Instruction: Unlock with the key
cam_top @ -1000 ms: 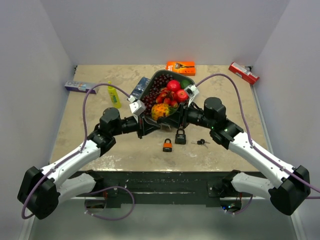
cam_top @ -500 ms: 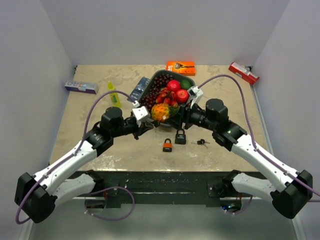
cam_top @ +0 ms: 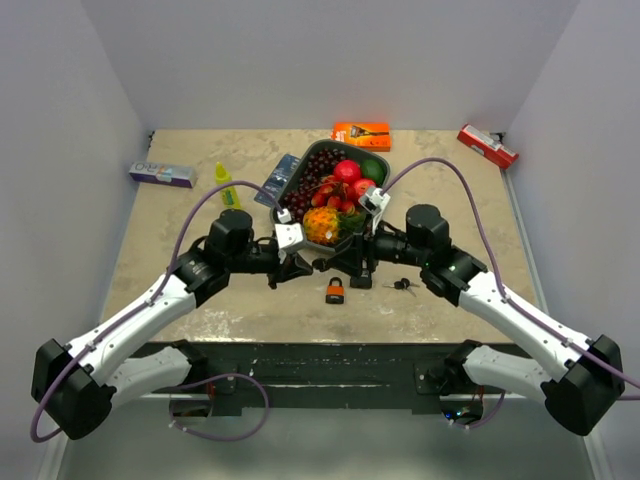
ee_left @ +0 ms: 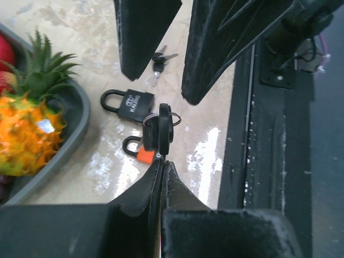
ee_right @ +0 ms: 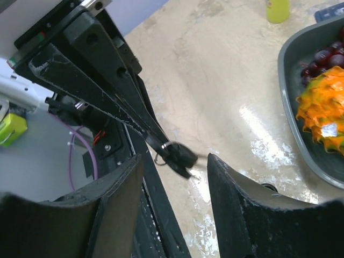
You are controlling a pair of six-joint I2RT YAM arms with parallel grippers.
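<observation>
My left gripper (ee_left: 163, 159) is shut on a black-headed key (ee_left: 159, 130) with a ring, held out above the table. Below it lie a black padlock (ee_left: 131, 103) and an orange padlock (ee_left: 141, 152), the latter partly hidden by the key. My right gripper (ee_right: 173, 161) faces the left one with its fingers (ee_left: 146, 33) half open. The key (ee_right: 181, 156) hangs just in front of their gap, untouched. From above, both grippers meet at mid-table, left (cam_top: 312, 263) and right (cam_top: 345, 262), above the orange padlock (cam_top: 335, 291). The black padlock is partly hidden there.
A second bunch of keys (cam_top: 402, 285) lies right of the locks. A grey fruit tray (cam_top: 288, 181) stands just behind the grippers. Further back are a yellow bottle (cam_top: 226, 184), a blue box (cam_top: 160, 174), an orange box (cam_top: 361, 133) and a red pack (cam_top: 487, 146).
The left gripper has turned with the key at the middle. The right gripper has opened wider over the black padlock, still facing it.
</observation>
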